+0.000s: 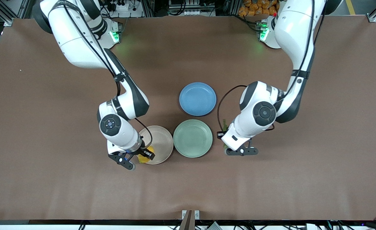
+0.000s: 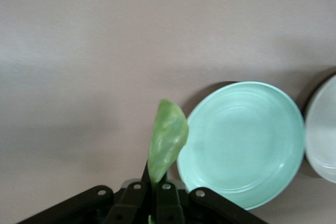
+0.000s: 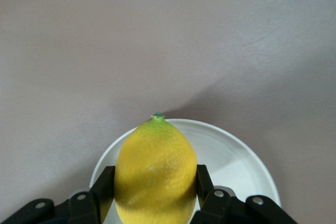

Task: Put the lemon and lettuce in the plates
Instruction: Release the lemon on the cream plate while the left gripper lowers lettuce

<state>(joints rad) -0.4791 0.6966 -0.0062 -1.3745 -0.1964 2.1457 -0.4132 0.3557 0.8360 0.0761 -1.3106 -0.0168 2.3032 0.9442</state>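
- Two grippers are loaded: the right gripper (image 1: 140, 158) pinches the lemon (image 3: 155, 174) over the beige plate (image 1: 160, 140) at its 7 o'clock rim.
- Left gripper (image 1: 230, 150) clamps the lettuce (image 2: 166, 148) above the table, just off the green plate (image 1: 192, 138) at 3 o'clock.

mint green plate (image 1: 192, 138) and blue plate (image 1: 197, 98) bare, open from above. beige-pink plate (image 1: 157, 140) partly covered at its camera-side rim by right gripper (image 1: 139, 158) clamping lemon (image 1: 142, 157). left gripper (image 1: 227, 143) pinching lettuce (image 2: 166, 141) over table (image 1: 47, 127) beside mint plate.
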